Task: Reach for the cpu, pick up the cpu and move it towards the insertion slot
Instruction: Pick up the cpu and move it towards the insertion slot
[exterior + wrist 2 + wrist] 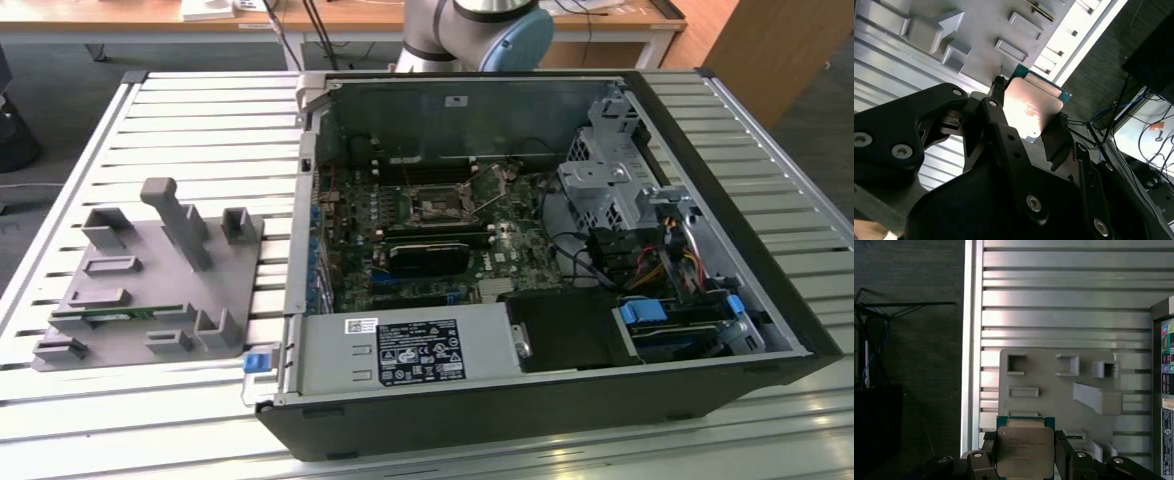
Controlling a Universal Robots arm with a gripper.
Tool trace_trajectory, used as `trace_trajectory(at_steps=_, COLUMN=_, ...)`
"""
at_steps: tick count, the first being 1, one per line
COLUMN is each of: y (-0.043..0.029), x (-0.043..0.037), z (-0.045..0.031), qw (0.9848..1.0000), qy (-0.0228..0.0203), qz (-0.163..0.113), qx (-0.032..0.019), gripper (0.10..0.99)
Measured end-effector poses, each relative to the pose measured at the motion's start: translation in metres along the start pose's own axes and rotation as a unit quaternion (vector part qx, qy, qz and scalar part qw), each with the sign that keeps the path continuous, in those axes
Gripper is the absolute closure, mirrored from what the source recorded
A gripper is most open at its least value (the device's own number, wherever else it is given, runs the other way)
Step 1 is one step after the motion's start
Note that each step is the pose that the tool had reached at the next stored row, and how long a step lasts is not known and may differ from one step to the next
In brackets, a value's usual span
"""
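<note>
Clamping the cpu (1025, 452), the pincer (1028, 111) above the slatted table (1054, 290).

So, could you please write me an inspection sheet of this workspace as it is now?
Surface: slatted metal table carrying an open computer case.
Job's things: the cpu is held over the grey fixture plate; the insertion slot sits on the green board inside the case.
Clutter: the fixture plate holds a green memory stick.
Grippers: the gripper is shut on the cpu, with fingers at opposite edges.
Cables: coloured wires inside the case, at the exterior view's right.
Surroundings: wooden desks behind the table.
</note>
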State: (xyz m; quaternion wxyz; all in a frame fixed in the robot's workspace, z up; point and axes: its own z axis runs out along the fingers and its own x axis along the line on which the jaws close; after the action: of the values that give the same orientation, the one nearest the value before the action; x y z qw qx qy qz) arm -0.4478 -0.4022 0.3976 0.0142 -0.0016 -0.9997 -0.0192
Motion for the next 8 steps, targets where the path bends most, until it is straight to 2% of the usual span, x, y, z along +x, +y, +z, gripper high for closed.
trace_trajectory(at_steps=8, y=0.0006, x=0.0003, z=-0.0098, qw=1.0000, qy=0.0000, qz=0.000, qx=0.0000, gripper=0.541)
